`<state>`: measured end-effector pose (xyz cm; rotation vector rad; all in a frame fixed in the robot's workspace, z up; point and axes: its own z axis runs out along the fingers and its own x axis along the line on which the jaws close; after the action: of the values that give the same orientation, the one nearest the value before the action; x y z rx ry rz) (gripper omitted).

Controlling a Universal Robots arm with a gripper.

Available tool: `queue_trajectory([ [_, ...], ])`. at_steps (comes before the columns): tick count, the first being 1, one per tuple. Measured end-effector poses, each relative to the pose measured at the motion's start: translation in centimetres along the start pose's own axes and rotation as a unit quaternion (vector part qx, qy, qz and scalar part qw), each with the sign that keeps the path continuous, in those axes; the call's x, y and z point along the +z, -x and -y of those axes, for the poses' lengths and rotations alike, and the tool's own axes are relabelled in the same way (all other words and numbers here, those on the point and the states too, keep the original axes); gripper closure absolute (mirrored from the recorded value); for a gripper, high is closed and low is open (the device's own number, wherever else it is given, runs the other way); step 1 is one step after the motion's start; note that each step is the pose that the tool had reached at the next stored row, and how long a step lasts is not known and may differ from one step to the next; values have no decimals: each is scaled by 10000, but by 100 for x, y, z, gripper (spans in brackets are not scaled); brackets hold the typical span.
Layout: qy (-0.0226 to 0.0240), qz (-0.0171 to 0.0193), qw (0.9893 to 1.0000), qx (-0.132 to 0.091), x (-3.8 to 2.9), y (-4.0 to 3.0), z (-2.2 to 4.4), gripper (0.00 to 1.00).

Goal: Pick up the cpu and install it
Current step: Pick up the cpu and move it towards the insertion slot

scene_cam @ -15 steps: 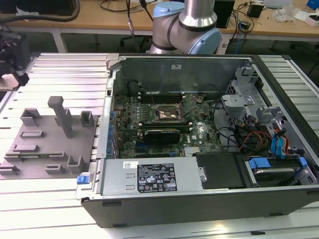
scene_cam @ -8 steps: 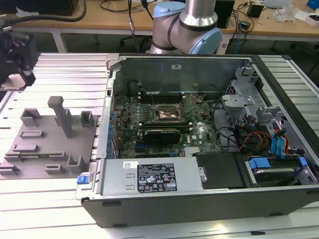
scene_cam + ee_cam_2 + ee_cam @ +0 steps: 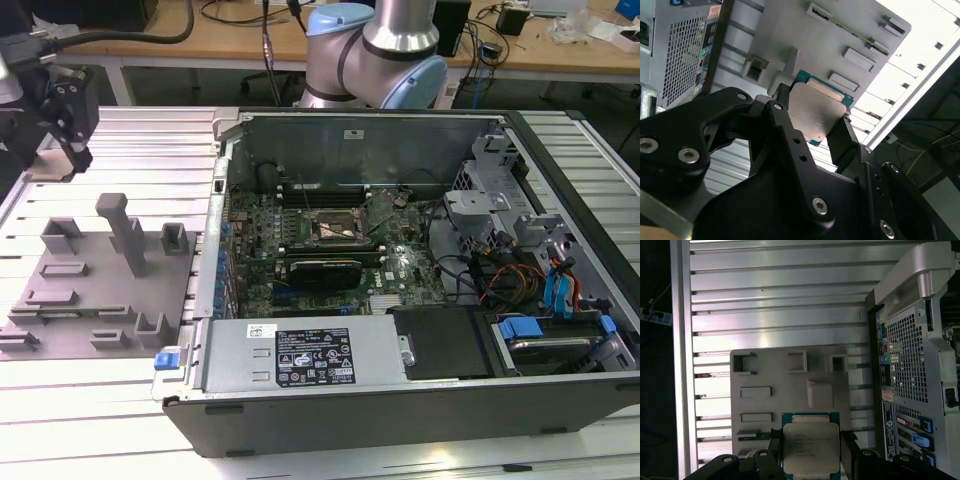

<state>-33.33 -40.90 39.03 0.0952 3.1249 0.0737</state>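
The cpu [image 3: 810, 445] is pinched in the gripper [image 3: 811, 455], whose two black fingers [image 3: 842, 142] are clamped on opposite edges. Its silvery top faces the first wrist view with the green rim peeking out, and the second wrist view catches its other face. It's held over the grey holder tray [image 3: 95, 290], which sits on the slatted metal counter [image 3: 80, 410] just beside the open PC case [image 3: 400, 410]. In the exterior view the gripper is way over at the exterior view's left, by the tray's far corner, well apart from the socket [image 3: 340, 228] on the board inside the case.
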Motion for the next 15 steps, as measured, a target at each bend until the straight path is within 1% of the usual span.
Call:
queue_trajectory([
  [3, 0, 0, 10000, 0, 1, 55, -3, 45],
  [6, 0, 1, 10000, 1, 3, 138, -9, 45],
  [10, 0, 0, 10000, 0, 4, 203, -12, 45],
  [13, 0, 0, 10000, 0, 5, 276, -17, 45],
  [15, 0, 0, 10000, 0, 5, 312, -19, 45],
])
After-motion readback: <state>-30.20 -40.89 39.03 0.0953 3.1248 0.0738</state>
